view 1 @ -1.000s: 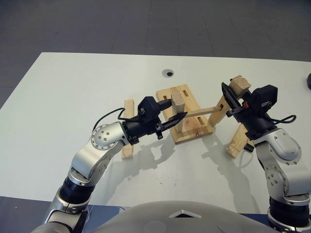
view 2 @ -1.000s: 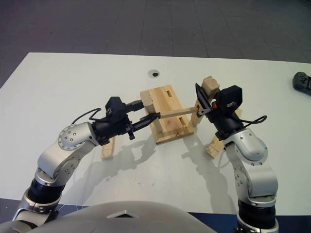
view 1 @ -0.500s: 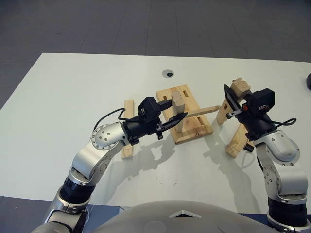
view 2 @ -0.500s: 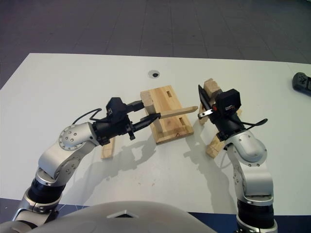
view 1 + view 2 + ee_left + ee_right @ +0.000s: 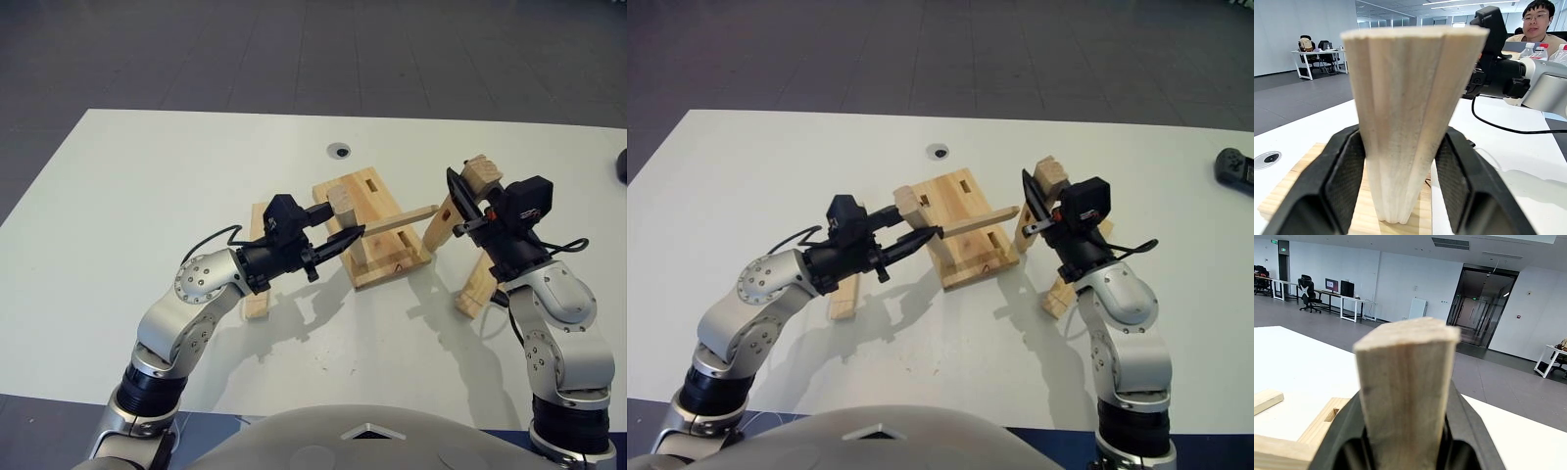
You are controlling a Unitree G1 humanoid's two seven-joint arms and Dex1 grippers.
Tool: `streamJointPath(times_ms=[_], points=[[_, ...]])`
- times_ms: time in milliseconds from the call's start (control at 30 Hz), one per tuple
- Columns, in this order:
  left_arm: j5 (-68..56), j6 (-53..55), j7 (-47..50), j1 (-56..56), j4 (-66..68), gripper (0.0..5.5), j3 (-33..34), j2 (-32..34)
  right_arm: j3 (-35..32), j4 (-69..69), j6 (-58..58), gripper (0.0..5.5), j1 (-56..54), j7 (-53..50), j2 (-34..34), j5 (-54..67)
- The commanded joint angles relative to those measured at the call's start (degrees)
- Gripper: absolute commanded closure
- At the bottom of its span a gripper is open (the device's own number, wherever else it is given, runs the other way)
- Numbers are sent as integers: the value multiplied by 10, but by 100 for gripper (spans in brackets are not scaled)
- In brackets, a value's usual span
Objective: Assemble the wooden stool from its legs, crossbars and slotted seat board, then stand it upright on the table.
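My left jaws are clamping a wooden leg point(image 5: 340, 201) with its crossbar point(image 5: 402, 218) over the seat board point(image 5: 392, 257); my right jaws are gripping another leg point(image 5: 480, 176) beside that board.

Seat board point(image 5: 392, 257): pale, slotted, flat on the table.
Raised leg point(image 5: 342, 203): upright on the board's left part.
Crossbar point(image 5: 404, 219): juts roughly level from it, rightward.
Tilted leg point(image 5: 479, 174): just beside crossbar's tip.
Left spare leg point(image 5: 260, 213): lying flat.
Right spare leg point(image 5: 475, 287): lying flat.

Seat board point(image 5: 394, 251) central — loose leg point(image 5: 257, 305) lying left of it, crossbar point(image 5: 402, 219) above it — pointing right.
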Motion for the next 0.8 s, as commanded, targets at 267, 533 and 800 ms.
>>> streamJointPath(times_ms=[267,533,800], points=[[34,46,-2,40,60,343,-39,18,26,35,5,447,-62,0,9,-13],[44,37,2,44,63,343,-44,17,38,10,11,447,-37,-2,17,-14],[63,22,4,49,69,343,-58,23,39,-7,15,447,-8,-4,22,-16]])
